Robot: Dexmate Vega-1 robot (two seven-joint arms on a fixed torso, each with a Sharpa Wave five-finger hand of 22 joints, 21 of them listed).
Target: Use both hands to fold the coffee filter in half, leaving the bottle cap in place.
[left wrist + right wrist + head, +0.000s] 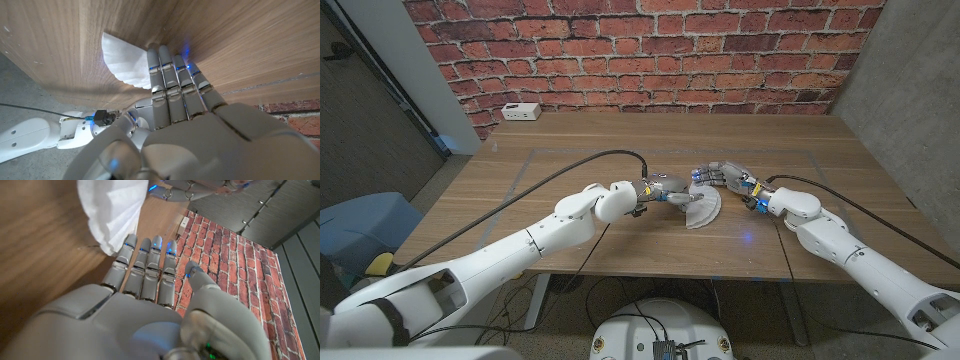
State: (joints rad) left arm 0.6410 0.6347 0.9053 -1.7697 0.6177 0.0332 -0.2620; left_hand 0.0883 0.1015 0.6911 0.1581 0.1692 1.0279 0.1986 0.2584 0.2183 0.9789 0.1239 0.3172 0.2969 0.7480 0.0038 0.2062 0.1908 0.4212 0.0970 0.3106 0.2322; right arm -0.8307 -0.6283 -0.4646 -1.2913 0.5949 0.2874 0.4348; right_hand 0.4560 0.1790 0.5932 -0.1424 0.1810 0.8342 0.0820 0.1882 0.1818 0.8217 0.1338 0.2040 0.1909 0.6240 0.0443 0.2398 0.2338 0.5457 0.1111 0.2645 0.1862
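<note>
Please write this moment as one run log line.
left hand: touches coffee filter | right hand: at filter, open | filter: partly folded, on table | bottle cap: cannot tell

Brick wall (640,50) behind wooden table (570,160).

Even, soft indoor light; faint shadows on table (570,215); wrist views wide-angle distorted, near foreground blurred.

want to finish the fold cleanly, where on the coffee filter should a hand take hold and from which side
Probably the thin scalloped rim of the coffee filter, pinched from the edge, since the paper is too flat to grasp elsewhere. The left hand sits at its left edge and the right hand beyond its far right edge, so each would come in from its own side.
</note>
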